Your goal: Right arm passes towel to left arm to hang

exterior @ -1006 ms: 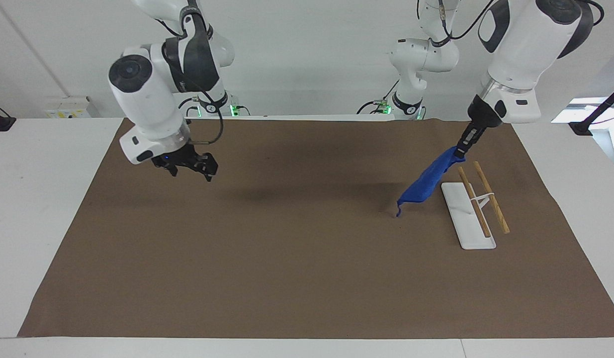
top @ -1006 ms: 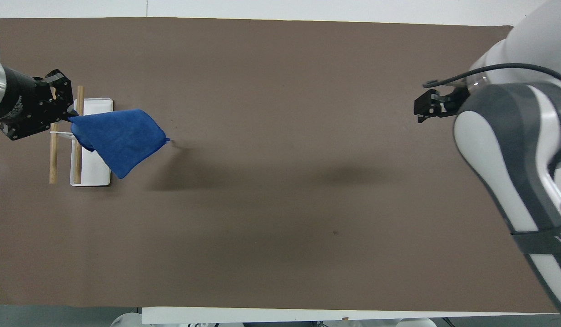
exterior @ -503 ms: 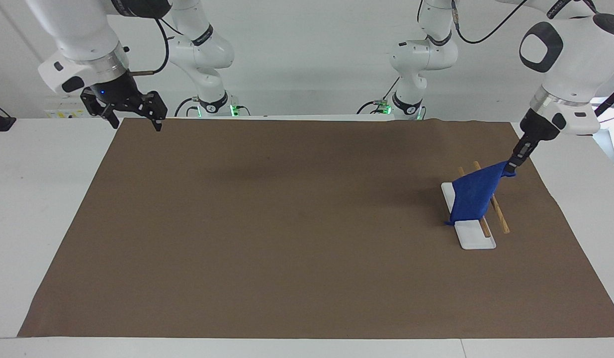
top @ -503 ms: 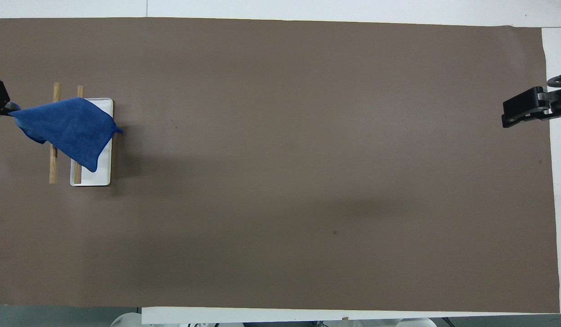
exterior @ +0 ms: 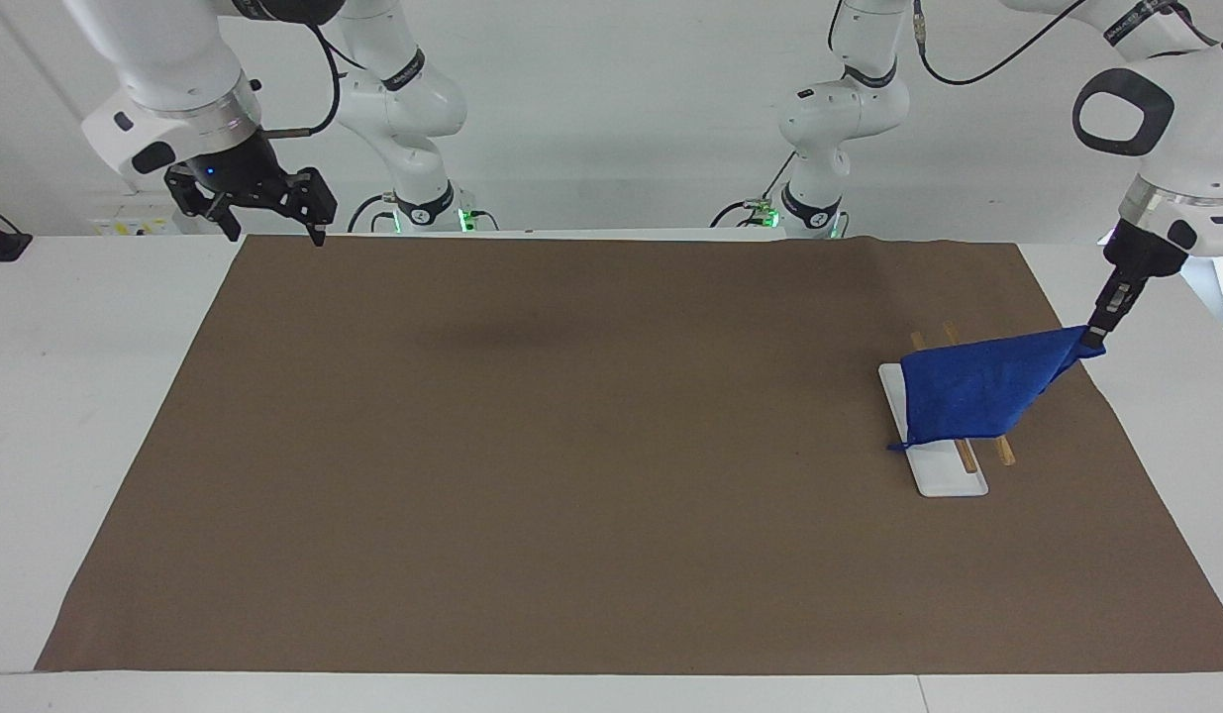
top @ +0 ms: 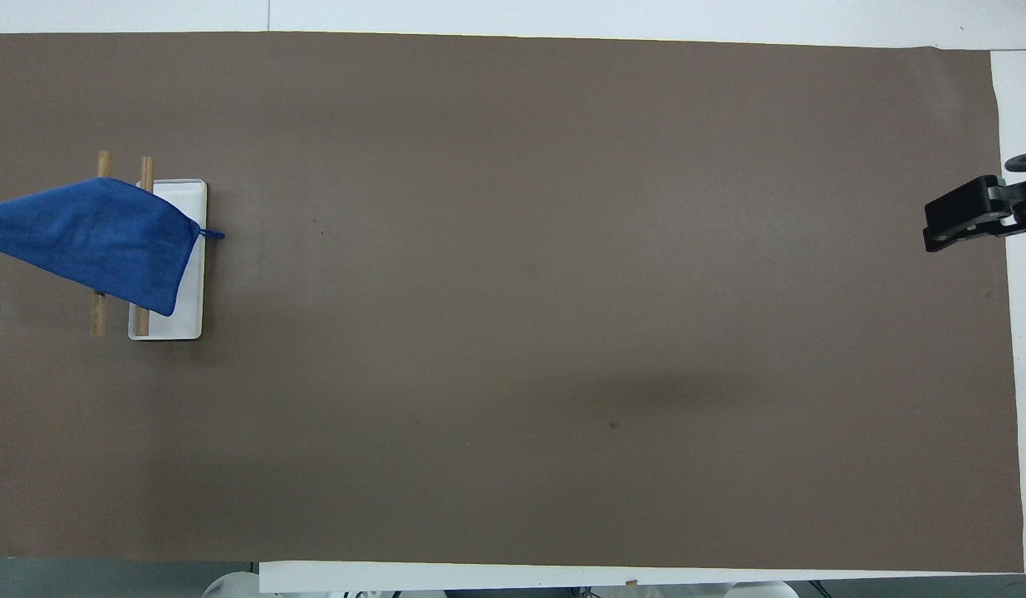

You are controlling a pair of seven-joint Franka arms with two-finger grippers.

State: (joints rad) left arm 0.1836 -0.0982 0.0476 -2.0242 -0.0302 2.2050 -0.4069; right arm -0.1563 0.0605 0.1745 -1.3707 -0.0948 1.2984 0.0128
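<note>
Facing view gives us the towel (exterior: 977, 388) draped across the rack (exterior: 943, 470) bars, one corner pinched in the left pincer (exterior: 1094, 340) over the tabletop (exterior: 571, 495) edge. We judge further pulling could drag it off. The right pincer (exterior: 264, 203) waits, fingers spread, grasping nothing.

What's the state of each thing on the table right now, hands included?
towel: draped over both wooden rails, one corner pulled taut toward the left arm's end of the table.
left hand: shut on that towel corner, over the mat's edge.
right hand: holds nothing, fingers spread, waiting raised over the mat edge at the right arm's end.
towel rack: upright on its white base, rails mostly covered.
brown mat: flat.
</note>
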